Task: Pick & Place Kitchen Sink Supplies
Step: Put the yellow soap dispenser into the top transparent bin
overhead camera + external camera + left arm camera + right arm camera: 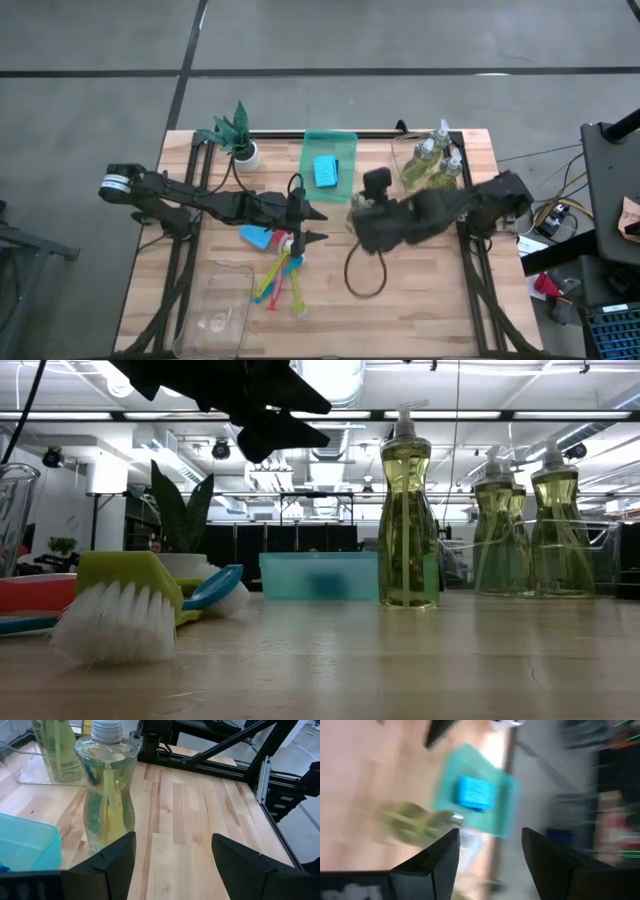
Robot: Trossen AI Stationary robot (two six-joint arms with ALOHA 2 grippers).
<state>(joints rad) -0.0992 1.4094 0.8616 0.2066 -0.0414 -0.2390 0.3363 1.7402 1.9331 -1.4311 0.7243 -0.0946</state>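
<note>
One clear bottle of yellowish soap (408, 510) stands upright on its base on the wood, alone; the left wrist view shows this bottle (106, 795) just beyond my left gripper's finger. My left gripper (172, 865) hovers open at the table's middle (312, 225) and holds nothing. My right gripper (490, 860) is open and empty, raised above the table (360, 212) near that bottle. A blue sponge (326, 170) lies in the green tray (345, 145). Several brushes (280, 280) lie near the front.
More soap bottles (435, 165) stand in a clear tray at the far right. A potted plant (238, 135) stands at the far left. A clear tray (220, 310) lies at the near left. A black cable (365, 275) loops from my right gripper.
</note>
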